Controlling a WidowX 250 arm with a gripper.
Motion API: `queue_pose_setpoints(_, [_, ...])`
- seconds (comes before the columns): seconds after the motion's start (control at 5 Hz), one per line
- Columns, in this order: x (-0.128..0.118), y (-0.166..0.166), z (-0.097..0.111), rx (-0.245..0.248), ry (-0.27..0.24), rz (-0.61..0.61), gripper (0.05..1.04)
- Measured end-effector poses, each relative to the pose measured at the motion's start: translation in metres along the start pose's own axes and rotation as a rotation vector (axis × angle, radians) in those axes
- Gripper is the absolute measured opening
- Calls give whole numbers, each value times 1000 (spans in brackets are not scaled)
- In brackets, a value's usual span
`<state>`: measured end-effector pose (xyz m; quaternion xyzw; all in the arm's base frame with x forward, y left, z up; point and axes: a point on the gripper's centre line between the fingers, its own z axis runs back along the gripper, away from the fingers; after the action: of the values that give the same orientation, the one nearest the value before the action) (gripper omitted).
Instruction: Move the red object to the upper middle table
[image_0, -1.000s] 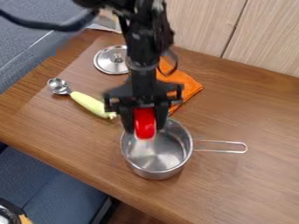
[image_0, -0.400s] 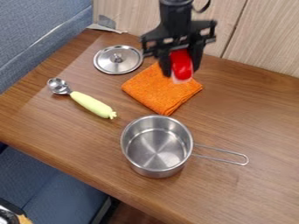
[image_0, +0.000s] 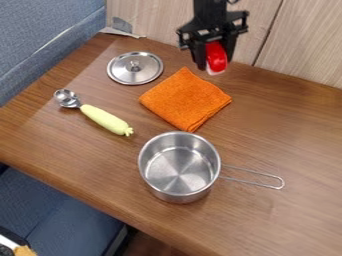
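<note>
At the top of the camera view, right of centre, the black gripper (image_0: 216, 61) hangs down near the table's back edge. The red object (image_0: 216, 56), with a whitish lower end, is held between its two fingers. Both are above and behind the orange cloth's upper right side. The wooden table (image_0: 287, 120) spreads below them.
An orange cloth (image_0: 185, 99) lies behind the steel saucepan (image_0: 179, 172), whose handle points right. A metal lid (image_0: 135, 68) and a scoop with a pale yellow handle (image_0: 105, 120) are at the left. Wood panels (image_0: 307, 50) stand along the back edge.
The gripper has moved from over the saucepan back and to the right, carrying the red object. The cloth and lid, partly hidden before, now show fully.
</note>
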<state>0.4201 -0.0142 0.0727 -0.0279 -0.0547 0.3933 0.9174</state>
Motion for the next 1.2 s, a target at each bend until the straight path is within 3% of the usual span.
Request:
queue_pose_setpoints(0.2, [5,-20,-24,19,18,-20,593])
queue_pose_setpoints(0.6, [2,-47,-50,1,31,-87,593])
queue_pose_setpoints(0.8, [3,-47,-50,3,31,-84,664])
queue_pose_setpoints(1.0, [2,-42,-53,21,25,-57,950])
queue_pose_setpoints(1.2, [0,-40,-55,34,36,-59,1005])
